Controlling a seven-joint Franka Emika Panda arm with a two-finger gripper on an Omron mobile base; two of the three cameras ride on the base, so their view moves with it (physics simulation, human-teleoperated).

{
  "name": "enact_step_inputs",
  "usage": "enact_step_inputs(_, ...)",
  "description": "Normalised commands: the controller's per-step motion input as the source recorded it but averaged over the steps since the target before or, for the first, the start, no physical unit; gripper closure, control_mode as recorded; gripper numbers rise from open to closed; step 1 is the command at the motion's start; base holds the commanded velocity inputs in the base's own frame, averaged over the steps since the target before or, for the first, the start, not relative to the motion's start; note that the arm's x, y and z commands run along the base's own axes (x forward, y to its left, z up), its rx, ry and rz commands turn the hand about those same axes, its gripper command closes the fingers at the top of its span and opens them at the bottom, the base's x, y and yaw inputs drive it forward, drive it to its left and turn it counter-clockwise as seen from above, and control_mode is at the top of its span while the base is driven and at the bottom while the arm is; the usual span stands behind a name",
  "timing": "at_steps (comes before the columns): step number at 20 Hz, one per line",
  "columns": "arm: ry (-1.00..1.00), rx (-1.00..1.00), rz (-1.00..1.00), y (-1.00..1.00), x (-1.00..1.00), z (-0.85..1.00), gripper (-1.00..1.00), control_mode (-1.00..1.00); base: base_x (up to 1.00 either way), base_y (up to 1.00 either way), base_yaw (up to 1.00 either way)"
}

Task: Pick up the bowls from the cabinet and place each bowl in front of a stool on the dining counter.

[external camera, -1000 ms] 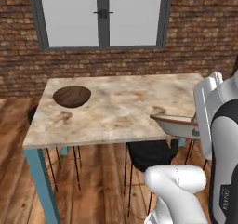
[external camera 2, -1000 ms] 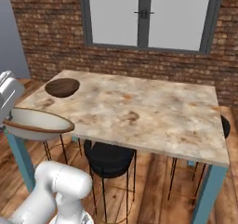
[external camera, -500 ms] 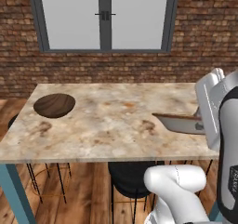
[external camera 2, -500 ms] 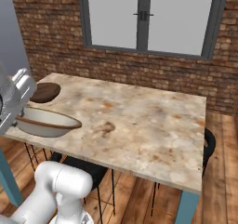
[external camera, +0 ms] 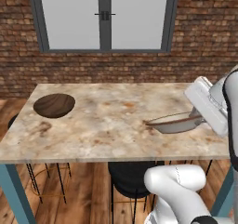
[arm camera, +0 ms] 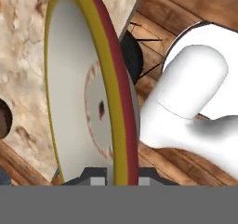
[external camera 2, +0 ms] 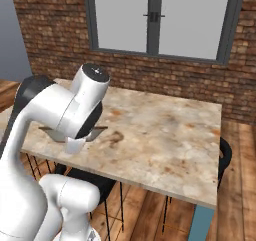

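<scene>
Gripper [arm camera: 109, 179] clamped on the rim of the beige-cream bowl [external camera: 175, 123]; jaws pinch the rim edge at the bottom of the hand view, bowl interior facing the camera with a yellow and red rim band. In the left base view the bowl hangs from the hand roughly level, just above the dining counter [external camera: 111, 125], over its near right part; contact with the marble cannot be judged. Dark brown wood-grained bowl [external camera: 54, 105] sits on the counter well away from the hand, toward the far left end. One black stool [external camera: 128, 176] stands under the counter's near edge, below and to the left of the held bowl. Brick wall [external camera: 200, 46] and window [external camera: 104, 16] lie beyond the counter.
</scene>
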Motion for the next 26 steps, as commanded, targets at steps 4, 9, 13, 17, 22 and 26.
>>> enact_step_inputs(4, -0.04, 0.01, 0.46, -0.53, 1.0, -0.75, 1.0, -1.0, 0.0, 0.0, 0.0)
enact_step_inputs(9, 0.0, 0.04, 0.28, -0.21, 1.0, -0.75, 1.0, -1.0, 0.0, 0.0, 0.0)
enact_step_inputs(13, -0.02, 0.1, 0.03, 0.0, 1.0, -0.65, 1.0, -1.0, 0.0, 0.0, 0.0)
enact_step_inputs(17, -0.08, 0.16, 0.0, 0.0, 0.94, -0.57, 1.0, -1.0, 0.0, 0.0, 0.0)
enact_step_inputs(22, -0.06, 0.19, 0.0, 0.0, 0.92, -0.73, 1.0, -1.0, 0.0, 0.0, 0.0)
enact_step_inputs(26, 0.01, 0.06, 0.09, 0.03, 0.93, -0.83, 1.0, -1.0, 0.0, 0.0, 0.0)
